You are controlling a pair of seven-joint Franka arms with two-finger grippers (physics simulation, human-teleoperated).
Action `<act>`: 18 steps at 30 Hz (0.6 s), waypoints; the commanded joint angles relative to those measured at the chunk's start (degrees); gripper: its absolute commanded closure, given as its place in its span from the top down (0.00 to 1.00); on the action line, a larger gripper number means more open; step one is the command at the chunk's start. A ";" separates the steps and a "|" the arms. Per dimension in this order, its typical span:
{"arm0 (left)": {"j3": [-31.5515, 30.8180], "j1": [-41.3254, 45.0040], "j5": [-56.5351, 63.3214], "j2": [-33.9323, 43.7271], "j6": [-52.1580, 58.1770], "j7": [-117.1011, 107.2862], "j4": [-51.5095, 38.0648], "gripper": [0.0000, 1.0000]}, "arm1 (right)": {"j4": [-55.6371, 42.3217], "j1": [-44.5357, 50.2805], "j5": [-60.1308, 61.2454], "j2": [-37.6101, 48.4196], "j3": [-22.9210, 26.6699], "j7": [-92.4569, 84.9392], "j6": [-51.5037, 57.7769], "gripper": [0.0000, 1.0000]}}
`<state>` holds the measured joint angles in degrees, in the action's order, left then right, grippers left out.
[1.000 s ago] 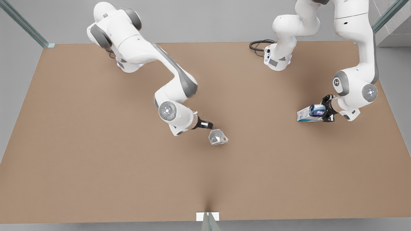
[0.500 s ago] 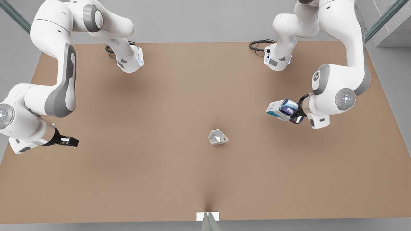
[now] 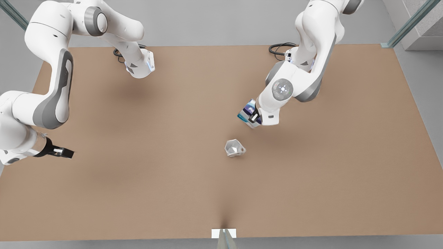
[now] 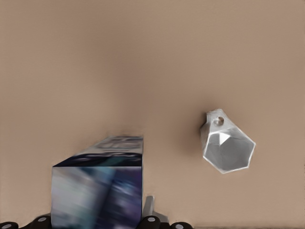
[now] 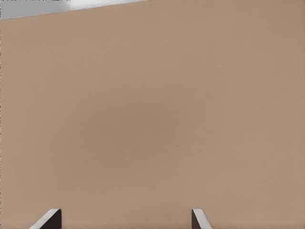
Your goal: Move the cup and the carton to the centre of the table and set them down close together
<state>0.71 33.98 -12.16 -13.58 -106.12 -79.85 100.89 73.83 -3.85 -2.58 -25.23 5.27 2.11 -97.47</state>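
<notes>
Left gripper (image 3: 254,117), closed on the small white carton (image 3: 247,113) with dark blue and teal printing, carries it clear of the plain matte brown table (image 3: 138,193), near the centre. Just beside, toward the near edge, the small silver-grey faceted metal cup (image 3: 235,148) stands upright, mouth facing up. Right gripper (image 3: 65,153), fingers (image 5: 51,219) spread and empty, waits at the front view's left. Step in hand: carton transport. Next move likely calls for lowering the carton close to the cup without nudging it
</notes>
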 commanded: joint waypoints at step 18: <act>-0.79 2.50 -3.57 -6.37 -11.92 -0.04 1.33 1.00 | 0.08 -0.02 0.12 -1.58 0.00 0.00 -0.97 1.00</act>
<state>-0.09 36.47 -15.30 -19.95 -118.04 -79.89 102.14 73.92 -3.87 -2.46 -26.81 5.27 2.11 -98.44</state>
